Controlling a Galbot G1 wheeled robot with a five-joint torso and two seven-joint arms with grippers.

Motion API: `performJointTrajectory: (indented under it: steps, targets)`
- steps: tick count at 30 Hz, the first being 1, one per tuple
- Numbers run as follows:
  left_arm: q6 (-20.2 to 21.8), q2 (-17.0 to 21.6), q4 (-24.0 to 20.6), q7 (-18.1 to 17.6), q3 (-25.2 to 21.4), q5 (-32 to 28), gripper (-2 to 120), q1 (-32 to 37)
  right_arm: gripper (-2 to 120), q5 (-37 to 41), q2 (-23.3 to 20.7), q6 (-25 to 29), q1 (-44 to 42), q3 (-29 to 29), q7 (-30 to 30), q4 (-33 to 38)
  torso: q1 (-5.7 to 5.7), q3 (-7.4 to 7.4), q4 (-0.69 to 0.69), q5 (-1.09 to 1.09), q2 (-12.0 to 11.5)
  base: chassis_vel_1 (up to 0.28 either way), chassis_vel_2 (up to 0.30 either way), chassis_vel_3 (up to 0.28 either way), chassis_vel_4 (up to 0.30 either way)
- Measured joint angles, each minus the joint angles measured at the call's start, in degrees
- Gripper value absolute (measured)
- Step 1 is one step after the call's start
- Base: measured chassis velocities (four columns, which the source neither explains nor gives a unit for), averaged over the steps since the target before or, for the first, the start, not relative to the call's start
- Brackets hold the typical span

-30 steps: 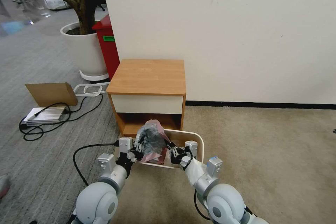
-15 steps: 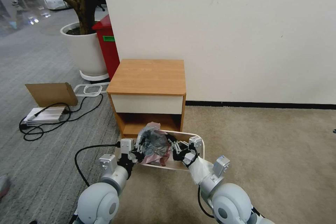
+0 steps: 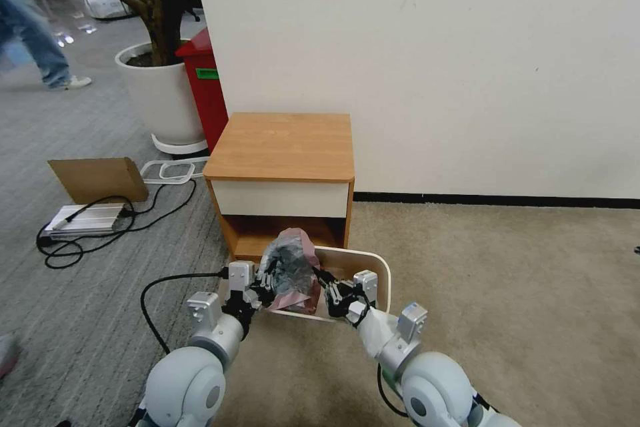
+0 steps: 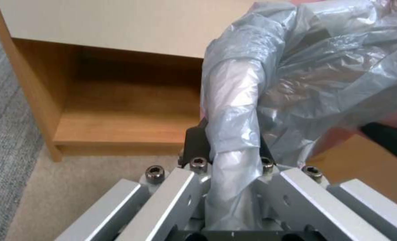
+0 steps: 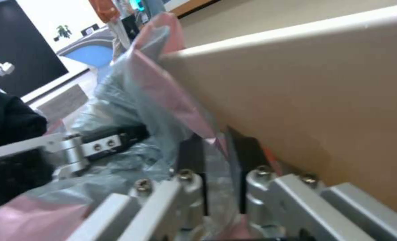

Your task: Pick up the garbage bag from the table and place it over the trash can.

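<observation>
My left gripper is clamped on, and my right gripper is opening around, an edge of the thin, crinkly grey translucent plastic garbage bag with pinkish-red edge, held bunched over the left part of the small cream rectangular plastic trash can on the carpet before the light-brown wooden bench. Step in hand: fitting the bag; next, I judge, its mouth needs spreading across the rim. Against half a second ago, my right gripper has drawn back slightly; the bag remains bunched.

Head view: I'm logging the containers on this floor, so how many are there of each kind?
Small cream trash can holding the garbage bag, which only left gripper pinches: 1
Tall red bin: 1
White plant pot: 1
Total: 3
</observation>
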Motion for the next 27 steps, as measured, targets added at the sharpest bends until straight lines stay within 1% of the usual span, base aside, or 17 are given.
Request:
performJointTrajectory:
  steps: [1,2,3,7,8,12,13,14,16,17,20,24,27]
  targets:
    - [0.01,-0.01,-0.13,0.01,0.15,0.0,4,0.05,18,-0.1,-0.18,-0.01,0.27,-0.12,-0.02,-0.3,0.0,0.0,0.0,0.0,0.0,0.0,0.0,0.0,0.0]
    - [0.01,-0.07,-0.22,0.02,0.32,0.01,4,0.11,25,-0.37,-0.44,-0.01,0.57,-0.3,-0.03,-0.79,0.0,0.0,0.0,0.0,0.0,0.0,0.0,0.0,0.0]
    - [0.01,-0.07,-0.22,0.02,0.32,0.01,4,0.11,25,-0.37,-0.44,-0.01,0.57,-0.3,-0.03,-0.79,0.0,0.0,0.0,0.0,0.0,0.0,0.0,0.0,0.0]
    - [0.07,-0.24,-0.23,0.01,0.52,0.13,4,0.28,40,-1.53,-0.77,0.59,0.7,-0.26,-0.64,-1.97,0.0,0.0,-0.01,0.0,0.0,0.0,0.0,0.0,0.0]
    - [0.07,-0.24,-0.23,0.01,0.52,0.13,4,0.28,40,-1.53,-0.77,0.59,0.7,-0.26,-0.64,-1.97,0.0,0.0,-0.01,0.0,0.0,0.0,0.0,0.0,0.0]
    - [0.2,-0.16,-0.23,0.0,0.59,0.18,4,0.52,60,-2.44,-1.34,1.19,1.66,-0.2,-2.15,-2.42,0.0,0.0,-0.01,0.0,0.0,0.0,0.0,0.0,0.0]
    - [0.2,-0.16,-0.23,0.0,0.59,0.18,4,0.52,60,-2.44,-1.34,1.19,1.66,-0.2,-2.15,-2.42,0.0,0.0,-0.01,0.0,0.0,0.0,0.0,0.0,0.0]
    - [0.2,-0.16,-0.23,0.0,0.63,0.21,4,0.56,63,-2.43,-1.76,1.19,2.17,-0.39,-2.62,-2.42,0.0,0.0,0.0,0.0,0.0,0.0,0.0,0.0,0.0]
    - [0.23,-0.19,-0.23,0.0,0.68,0.23,4,0.74,75,-2.38,-2.77,1.22,3.25,-0.82,-4.12,-2.61,0.0,0.0,0.0,0.0,0.0,0.0,0.0,0.0,0.0]
    - [0.23,-0.19,-0.23,0.0,0.68,0.23,4,0.74,75,-2.38,-2.77,1.22,3.25,-0.82,-4.12,-2.61,0.0,0.0,0.0,0.0,0.0,0.0,0.0,0.0,0.0]
    - [0.34,-0.21,-0.24,-0.01,0.84,0.25,4,0.93,89,-2.27,-3.79,1.35,4.36,-1.21,-6.55,-3.2,0.0,0.0,0.0,0.0,0.0,0.0,0.0,0.0,0.0]
    - [0.48,-0.25,-0.38,-0.02,1.0,0.3,4,1.04,92,-2.19,-4.12,1.47,5.07,-1.72,-7.44,-3.67,0.0,0.0,0.0,0.0,0.0,0.0,0.0,0.0,0.0]
    - [0.58,-0.34,-0.38,-0.03,1.1,0.37,4,1.06,92,-2.14,-4.08,1.45,5.18,-1.98,-7.45,-3.68,0.0,0.0,0.0,0.0,0.0,0.0,0.0,0.0,0.0]
